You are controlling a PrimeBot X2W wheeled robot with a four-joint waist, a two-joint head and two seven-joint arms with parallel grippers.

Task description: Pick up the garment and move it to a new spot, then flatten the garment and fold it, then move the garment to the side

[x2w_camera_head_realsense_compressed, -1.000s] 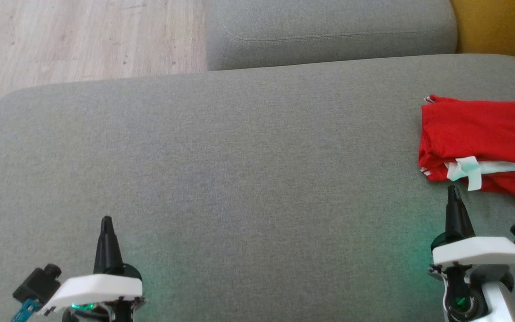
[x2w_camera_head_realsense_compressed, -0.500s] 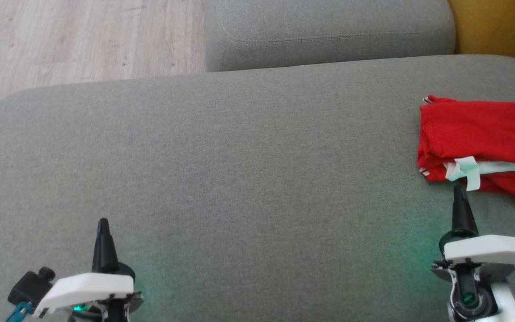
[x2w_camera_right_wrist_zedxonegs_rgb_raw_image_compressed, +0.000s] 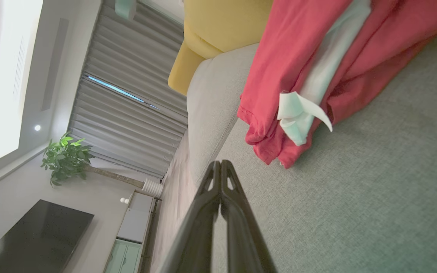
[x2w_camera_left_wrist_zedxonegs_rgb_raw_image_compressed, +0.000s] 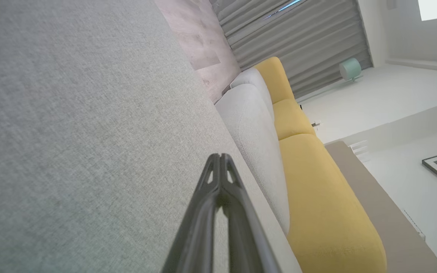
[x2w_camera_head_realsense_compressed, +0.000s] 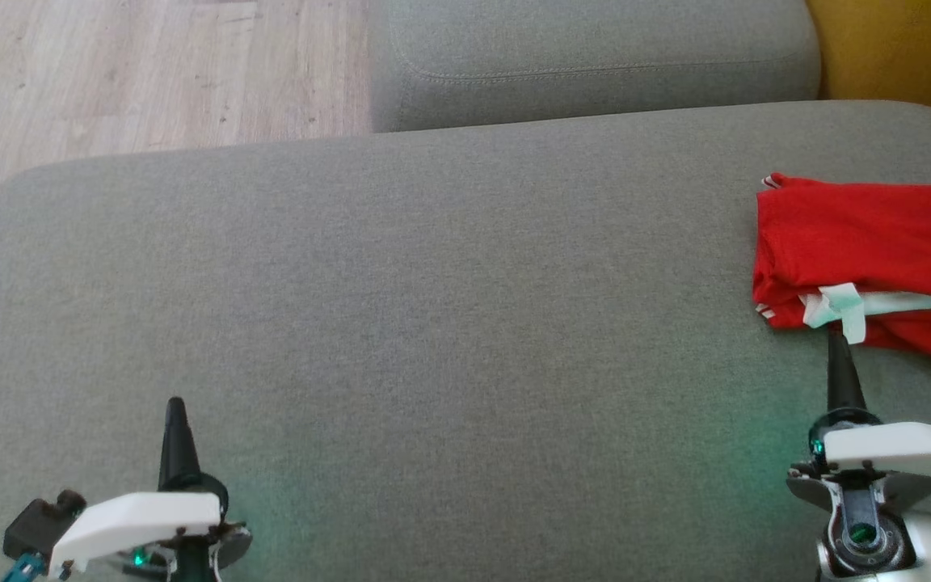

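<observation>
Red fabric marks the folded garment [x2w_camera_head_realsense_compressed: 869,234], which lies near the right edge of the grey sofa seat [x2w_camera_head_realsense_compressed: 433,323], running out of the head view on that side, with a white strip [x2w_camera_head_realsense_compressed: 849,311] poking out of its near fold. It looks already folded and set aside, so the task seems close to done, with the broad middle of the seat left bare. The right claw [x2w_camera_head_realsense_compressed: 836,339] is clenched, fingers pressed together and holding nothing; its tip points at the white strip, just short of the near hem, and the right wrist view shows a gap of grey cloth between tip and garment. The left claw [x2w_camera_head_realsense_compressed: 175,402] is likewise clenched and empty, low over the seat on the far side, well apart from the garment. Compared with a second ago, the right claw has slid rightward and its body sits about as high in the head view, while the left has drifted down and to the left; the left reads as an arm drawing back. The garment lies as it did, allowing for a slight camera shift.
</observation>
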